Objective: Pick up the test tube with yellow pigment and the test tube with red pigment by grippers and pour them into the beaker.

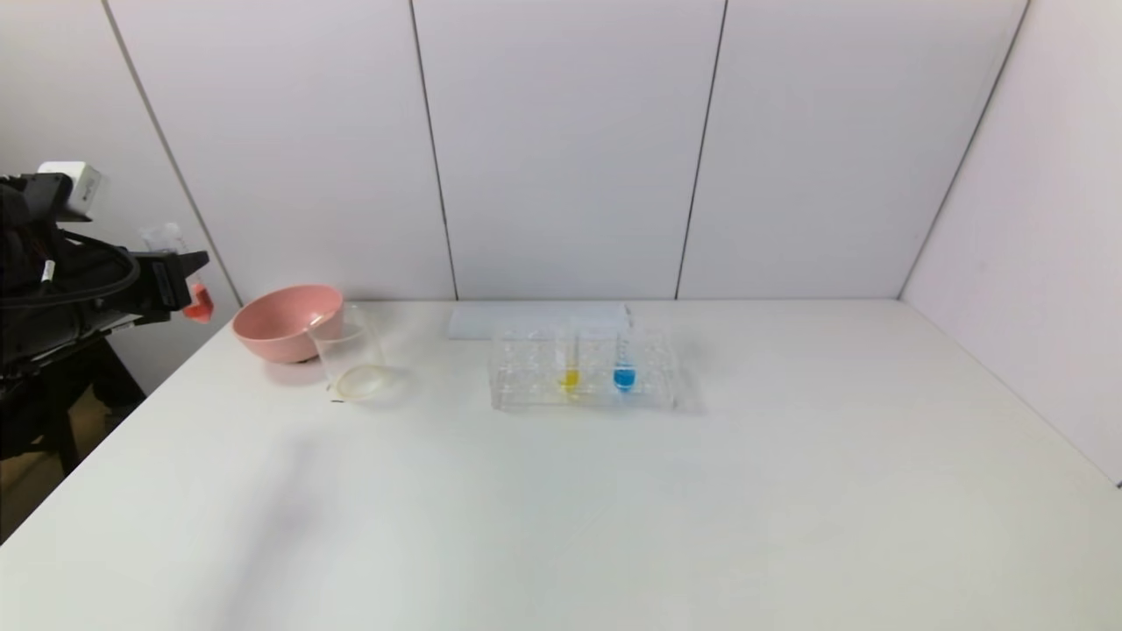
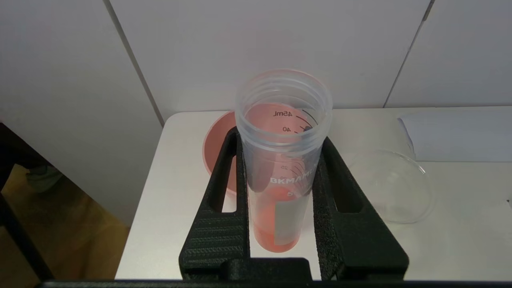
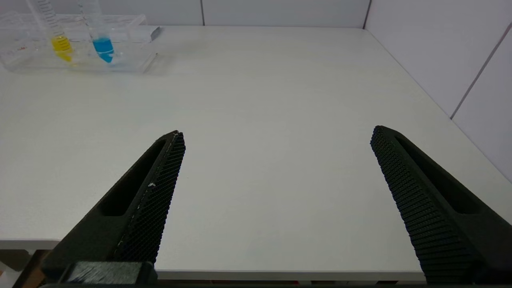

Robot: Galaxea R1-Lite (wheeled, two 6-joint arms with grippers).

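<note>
The left gripper [image 2: 280, 192] is up off the table's left edge, its two black fingers squeezed tight on the clear tube with red liquid [image 2: 282, 160]. The right gripper [image 3: 276, 192] hangs over the near edge with its fingers wide apart. The big white table [image 1: 614, 508] has lots of open room in front. One clear glass beaker [image 1: 351, 359] stands just beside one pink bowl [image 1: 285, 320]. Two tubes stay in the clear rack [image 1: 583, 372]: one clear tube with yellow liquid [image 1: 570, 364] and one blue tube [image 1: 624, 364]. White walls stand behind.
</note>
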